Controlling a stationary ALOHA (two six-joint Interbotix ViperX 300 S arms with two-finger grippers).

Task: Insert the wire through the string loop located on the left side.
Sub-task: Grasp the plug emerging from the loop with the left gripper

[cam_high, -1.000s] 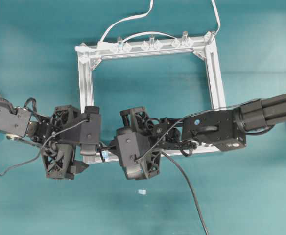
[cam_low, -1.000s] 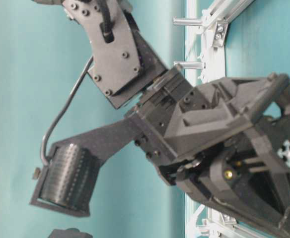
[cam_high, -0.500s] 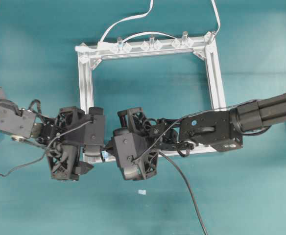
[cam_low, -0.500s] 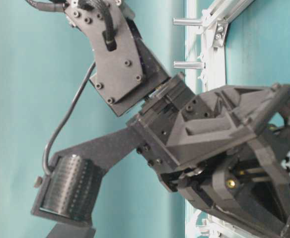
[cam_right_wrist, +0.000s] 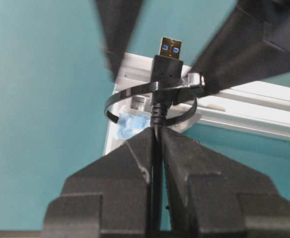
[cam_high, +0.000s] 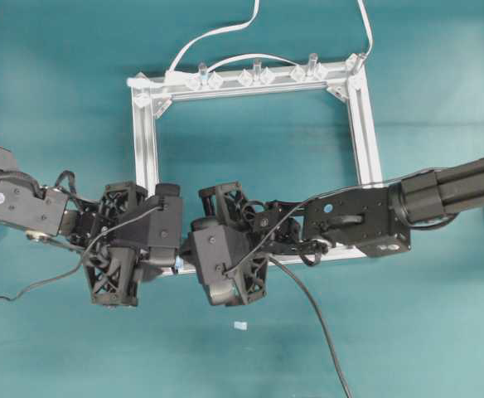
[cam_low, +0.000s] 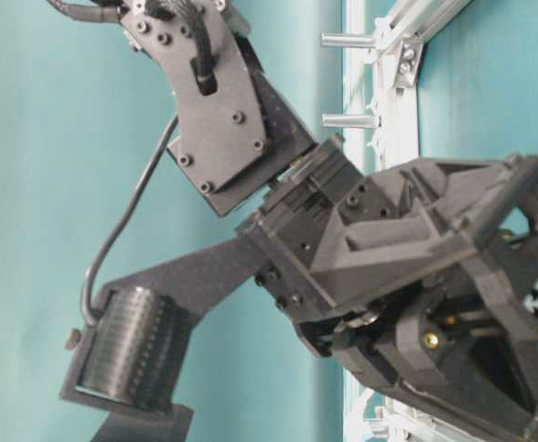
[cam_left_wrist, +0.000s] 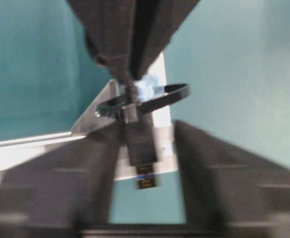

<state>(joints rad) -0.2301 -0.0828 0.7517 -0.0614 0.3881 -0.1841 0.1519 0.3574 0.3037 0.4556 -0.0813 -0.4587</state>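
The wire's black plug (cam_right_wrist: 168,69) has passed through the string loop (cam_right_wrist: 121,97), a thin dark band with a bit of light blue, at the corner of the aluminium frame (cam_right_wrist: 254,115). My right gripper (cam_right_wrist: 157,136) is shut on the wire just behind the loop. In the left wrist view the plug (cam_left_wrist: 142,146) pokes out of the loop (cam_left_wrist: 177,93) towards me. It sits between the blurred fingers (cam_left_wrist: 219,173) of my left gripper (cam_left_wrist: 147,136), which is open with a gap on each side. Overhead, both grippers meet at the near left corner of the frame (cam_high: 147,141).
White cables (cam_high: 217,33) and clear clips (cam_high: 254,76) sit along the frame's far rail. A black cable (cam_high: 312,315) trails from under the right gripper to the near edge. A small white scrap (cam_high: 239,325) lies on the teal table. Arm bodies fill the table-level view.
My left gripper has moved right, up to the frame's near left corner and close against the right gripper. The right arm shifted slightly left and kept its hold on the wire.
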